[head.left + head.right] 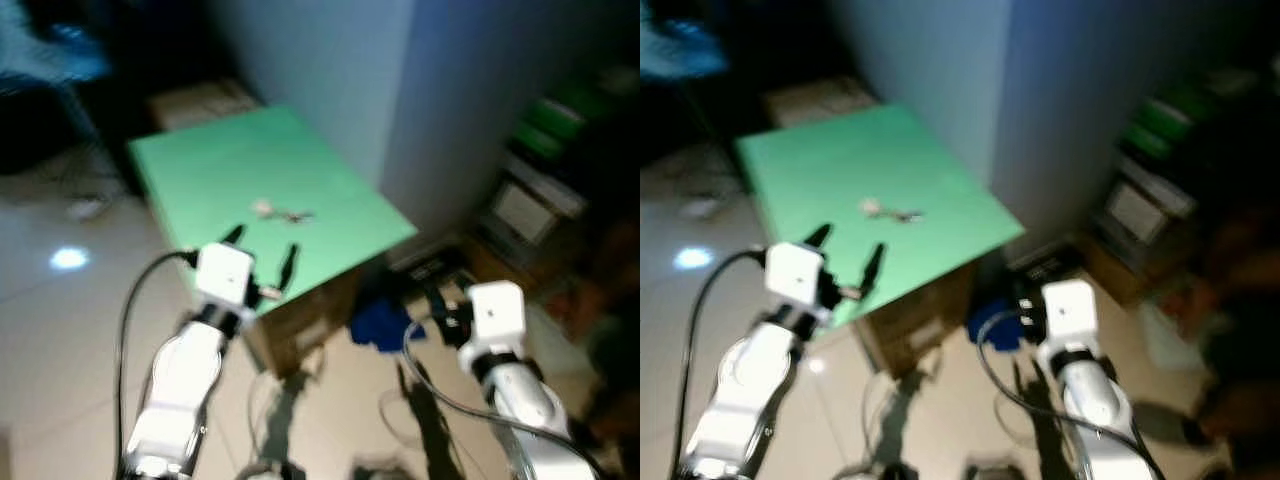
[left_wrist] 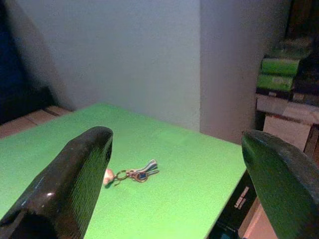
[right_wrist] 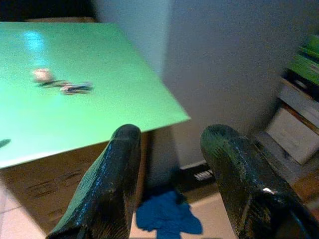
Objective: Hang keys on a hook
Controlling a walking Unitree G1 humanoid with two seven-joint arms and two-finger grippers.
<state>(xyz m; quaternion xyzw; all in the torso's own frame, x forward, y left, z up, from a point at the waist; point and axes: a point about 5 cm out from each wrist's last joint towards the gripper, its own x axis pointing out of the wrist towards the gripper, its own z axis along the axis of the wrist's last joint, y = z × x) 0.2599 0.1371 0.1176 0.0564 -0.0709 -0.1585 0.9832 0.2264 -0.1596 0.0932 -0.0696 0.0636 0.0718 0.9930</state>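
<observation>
keys [image 2: 133,174] lie on green table [image 1: 330,215], just ahead of left gripper [image 1: 262,255] | its fingers spread wide, empty | key details blurry | right gripper [image 3: 172,164] partly open, beside table

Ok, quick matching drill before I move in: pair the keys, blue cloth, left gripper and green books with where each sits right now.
Things:
1. keys
2. blue cloth
3. left gripper
4. green books

Places:
A. on the floor beside the table
B. stacked on the shelf by the wall
C. lying on the green table top
D. open, over the table's near edge

Pairs: 1-C, 2-A, 3-D, 4-B
</observation>
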